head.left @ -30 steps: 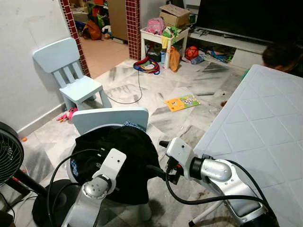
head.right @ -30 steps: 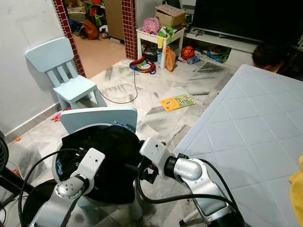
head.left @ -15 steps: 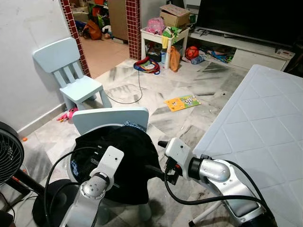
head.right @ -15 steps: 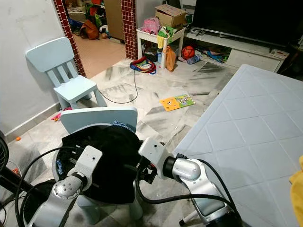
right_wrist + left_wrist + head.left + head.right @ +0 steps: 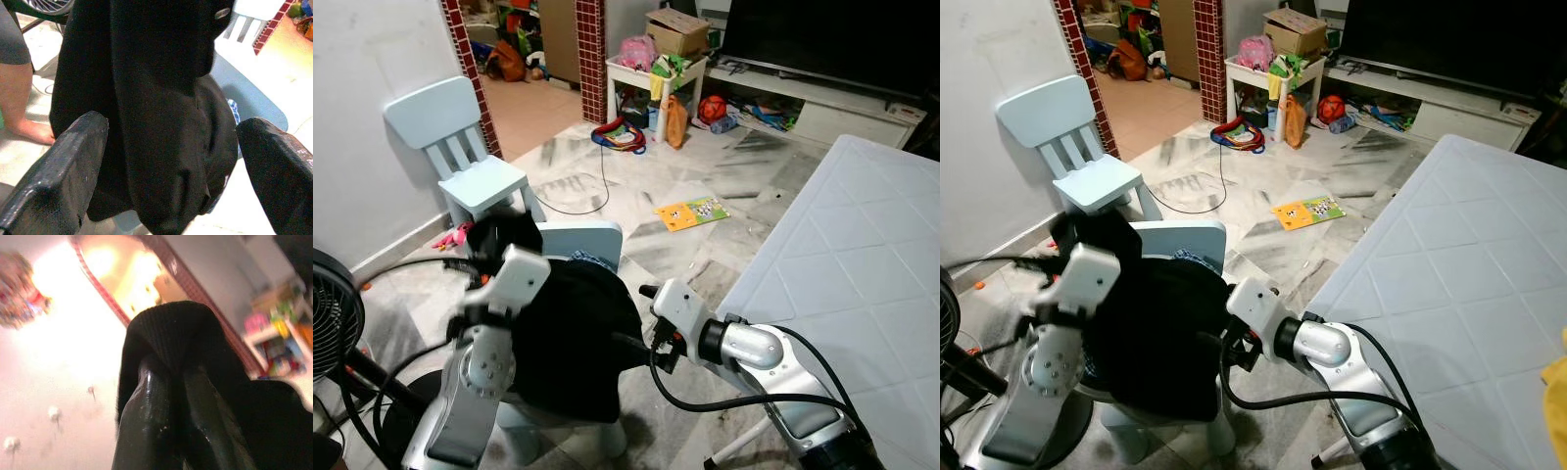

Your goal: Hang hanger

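Garment [image 5: 570, 338], black, is hanging over the pale blue child's chair [image 5: 578, 240] right in front of the robot, most of it lying over the seat. No hanger can be made out; if one is there, the cloth is hiding it. Left gripper [image 5: 183, 382] is lifting a top fold of the cloth, its two fingers [image 5: 146, 431] pressed together on it; in the head views the left arm is blurring with motion. Right gripper [image 5: 166, 161] is waiting beside the bulk, its pads [image 5: 63, 166] spread wide with cloth between them but not pinched.

Judgement for doing this step well: raising slowly and straight, so the fold is not slipping out; closing the right pads lower down to steady the swinging weight; keeping the cloth from snagging on the chair back.
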